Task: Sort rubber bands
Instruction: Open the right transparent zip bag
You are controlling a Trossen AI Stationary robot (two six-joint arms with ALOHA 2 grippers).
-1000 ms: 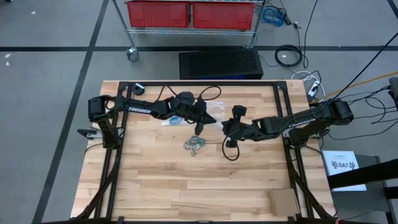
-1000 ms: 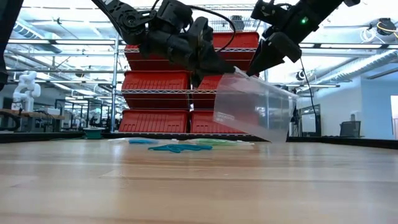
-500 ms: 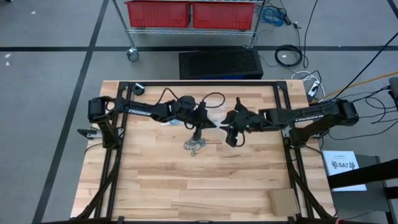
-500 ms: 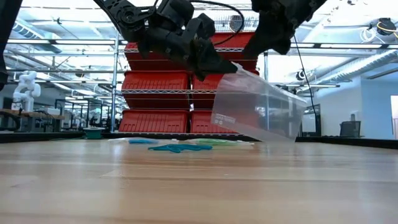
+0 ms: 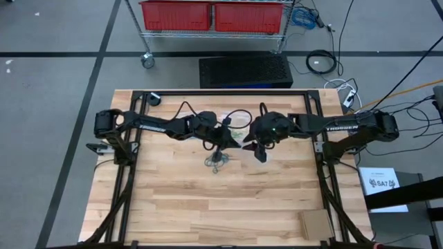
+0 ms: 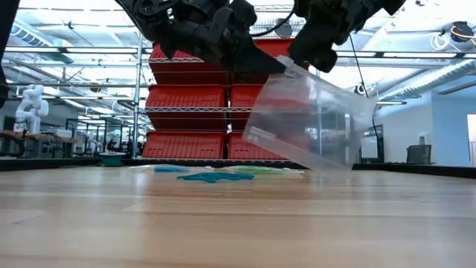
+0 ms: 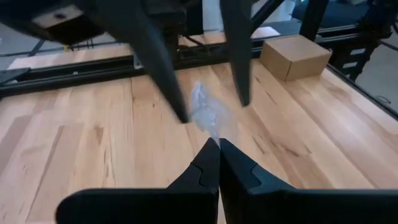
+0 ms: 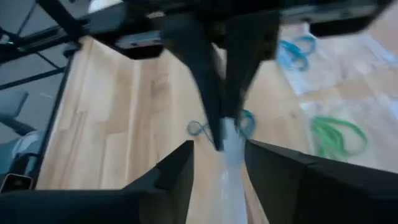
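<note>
Bag (image 6: 312, 123) clear, held aloft by L pincer (image 6: 262, 68), clamped; R pincer (image 8: 217, 152) apart at rim.

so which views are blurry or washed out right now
Right wrist view: motion-smeared, the rubber bands soft. Left wrist view: the clear bag hazy beyond the shut left pincer. Low view: bright ceiling lights behind, the arms in silhouette. High view: evenly lit and sharp.
</note>
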